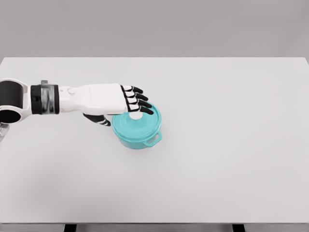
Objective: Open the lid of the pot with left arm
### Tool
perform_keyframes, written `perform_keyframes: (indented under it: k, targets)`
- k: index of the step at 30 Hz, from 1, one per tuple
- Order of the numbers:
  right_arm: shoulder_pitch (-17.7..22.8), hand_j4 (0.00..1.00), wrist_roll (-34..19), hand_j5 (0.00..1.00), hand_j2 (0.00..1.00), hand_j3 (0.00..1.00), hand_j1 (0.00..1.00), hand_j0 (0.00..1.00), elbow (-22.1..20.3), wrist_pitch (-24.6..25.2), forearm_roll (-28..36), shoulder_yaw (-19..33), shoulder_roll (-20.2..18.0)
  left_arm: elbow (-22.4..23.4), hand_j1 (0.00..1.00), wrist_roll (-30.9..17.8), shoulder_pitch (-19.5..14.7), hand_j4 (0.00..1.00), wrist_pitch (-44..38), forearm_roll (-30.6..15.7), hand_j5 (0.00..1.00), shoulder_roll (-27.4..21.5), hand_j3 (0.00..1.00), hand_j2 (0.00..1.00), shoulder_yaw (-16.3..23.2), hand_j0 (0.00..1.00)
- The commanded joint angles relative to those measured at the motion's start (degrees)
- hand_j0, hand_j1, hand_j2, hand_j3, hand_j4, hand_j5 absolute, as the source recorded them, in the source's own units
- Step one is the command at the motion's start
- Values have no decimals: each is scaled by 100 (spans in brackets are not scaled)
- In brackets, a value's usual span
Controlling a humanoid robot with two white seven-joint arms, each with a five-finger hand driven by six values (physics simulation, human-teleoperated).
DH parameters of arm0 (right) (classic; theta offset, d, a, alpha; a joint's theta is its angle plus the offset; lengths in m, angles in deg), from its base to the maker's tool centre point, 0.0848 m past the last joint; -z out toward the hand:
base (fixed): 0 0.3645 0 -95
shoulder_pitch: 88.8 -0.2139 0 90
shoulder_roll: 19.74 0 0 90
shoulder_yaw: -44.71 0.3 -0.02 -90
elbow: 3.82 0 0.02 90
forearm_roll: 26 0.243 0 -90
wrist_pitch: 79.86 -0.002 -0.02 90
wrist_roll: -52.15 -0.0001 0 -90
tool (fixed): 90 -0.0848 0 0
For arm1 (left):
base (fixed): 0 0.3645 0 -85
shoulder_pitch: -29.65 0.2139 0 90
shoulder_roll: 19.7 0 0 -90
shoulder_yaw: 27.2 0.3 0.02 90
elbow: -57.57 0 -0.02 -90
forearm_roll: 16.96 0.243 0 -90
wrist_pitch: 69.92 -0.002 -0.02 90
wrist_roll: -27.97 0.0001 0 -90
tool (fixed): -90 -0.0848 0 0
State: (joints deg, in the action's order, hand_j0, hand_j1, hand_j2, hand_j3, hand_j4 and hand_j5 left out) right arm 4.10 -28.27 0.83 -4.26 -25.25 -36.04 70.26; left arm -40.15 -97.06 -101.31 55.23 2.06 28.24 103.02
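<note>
Teal enamel covered the small round pot [138, 136], which stood on the flat white table [217, 159] a little left of the scene's middle. Its matching teal lid [133, 124] sat on the pot, seated level on the rim. One loop handle [154, 140] projected from the pot's near right side; any handle on the opposite side was hidden behind the body and the hand.

A white knob [136, 116] at the lid's centre was only partly visible, since the black fingertips overlapped its far edge. The left hand [113, 100], white-shelled with black finger segments, reached in from the left edge, palm down, over the far left part of the lid. Its four fingers [140, 101] extended to the right, slightly fanned and lightly bent, with the tips at the knob. The thumb [99, 119] dropped below the palm beside the pot's left wall. Contact between fingertips and knob could not be confirmed from this view; no closed grasp was visible, and the hand appeared open.

At the left edge the forearm was cut off, showing only a black wrist band [44, 99] and a rounded joint. Along the near border, two dark table supports [70, 227] were cropped.
</note>
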Motion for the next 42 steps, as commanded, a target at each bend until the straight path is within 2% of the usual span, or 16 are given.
perform_keyframes:
  k: [1,5,10,15,24,42]
  targets:
    - [0,100,-1,100,100,100,100,100,1,7,4,-2,0,-20,100,3,0,100,-16,-30,100,5,100,100,56,100]
    - [0,100,-1,100,100,100,100,100,1,-2,4,-2,0,-20,100,3,-9,100,-16,93,100,23,100,100,91,100]
    - [0,100,-1,100,100,100,100,100,1,-2,4,7,0,-20,100,3,-272,100,-16,128,100,84,100,100,223,100]
    - [0,100,-1,100,100,100,100,100,1,7,4,-2,0,-11,100,3,-334,100,-16,198,100,111,100,100,267,100]
    - [0,100,-1,100,100,100,100,100,-7,-2,4,-2,0,59,100,3,-360,100,-16,769,100,348,100,100,302,100]
    - [0,100,-1,100,100,100,100,100,1,-2,4,7,0,86,100,3,-316,100,-16,884,100,480,100,100,346,100]
